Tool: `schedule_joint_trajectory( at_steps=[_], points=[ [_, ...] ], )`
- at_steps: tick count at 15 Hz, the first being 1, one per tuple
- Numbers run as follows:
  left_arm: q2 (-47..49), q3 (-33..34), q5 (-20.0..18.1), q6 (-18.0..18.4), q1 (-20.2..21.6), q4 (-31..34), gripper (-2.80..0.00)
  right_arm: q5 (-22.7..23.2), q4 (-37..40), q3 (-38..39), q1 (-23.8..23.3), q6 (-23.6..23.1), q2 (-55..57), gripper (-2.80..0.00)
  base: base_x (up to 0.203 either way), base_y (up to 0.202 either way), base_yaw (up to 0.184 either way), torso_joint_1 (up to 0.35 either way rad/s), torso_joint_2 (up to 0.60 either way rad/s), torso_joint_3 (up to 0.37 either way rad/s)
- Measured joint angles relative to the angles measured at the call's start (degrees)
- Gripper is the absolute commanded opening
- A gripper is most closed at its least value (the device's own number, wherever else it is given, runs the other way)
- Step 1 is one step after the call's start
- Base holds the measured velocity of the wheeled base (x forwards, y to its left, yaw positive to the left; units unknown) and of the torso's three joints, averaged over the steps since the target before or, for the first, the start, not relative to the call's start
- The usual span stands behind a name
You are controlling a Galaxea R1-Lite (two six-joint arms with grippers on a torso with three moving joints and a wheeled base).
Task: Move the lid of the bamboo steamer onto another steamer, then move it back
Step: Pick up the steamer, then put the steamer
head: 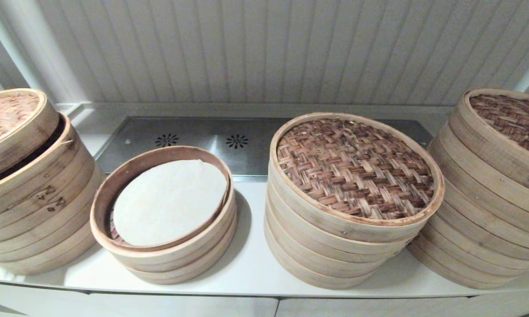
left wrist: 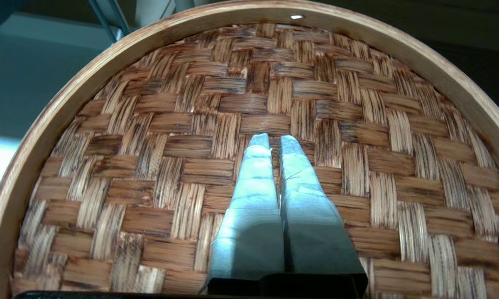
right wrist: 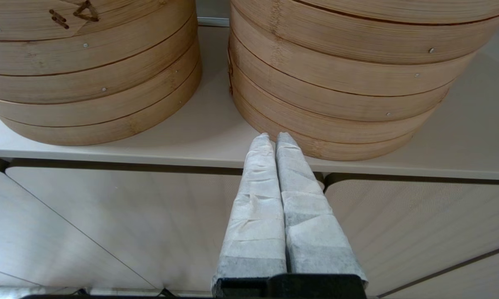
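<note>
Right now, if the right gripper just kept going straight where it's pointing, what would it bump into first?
Probably the bottom tier of the steamer stack right ahead of the shut right gripper, though depth is hard to judge.

The steamer stacks (head: 339, 246) have bent bamboo walls, pale and matt, with a fine lengthwise grain and small metal pins. The lid (head: 354, 169) on the stack near the counter's front edge carries a coarse woven top of dark brown strips, rough and uneven. The open steamer (head: 163, 246) holds a white liner (head: 170, 202), matt and paper-like. The counter (head: 247, 273) is smooth, off-white and slightly glossy. A brushed metal panel (head: 203, 145) lies along its back edge. Both grippers' fingers (right wrist: 270, 199) are wrapped in creased, cloth-like grey tape.
</note>
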Motion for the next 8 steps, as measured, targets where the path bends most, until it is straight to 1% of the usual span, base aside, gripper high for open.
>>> schedule_joint_trajectory(
  at_steps=[4,8],
  points=[
    [-0.33,-2.62,0.00,-1.67,0.06,0.69,-2.80,-0.02,0.01,0.00,-0.05,0.00,0.00,-2.80,0.000,0.000,0.000,0.000,0.00,0.000],
    [-1.62,-3.36,0.06,-1.84,0.09,1.75,-2.80,-0.01,0.01,0.00,0.00,0.00,0.02,-2.80,0.000,0.000,0.000,0.000,0.00,0.000]
  ],
)
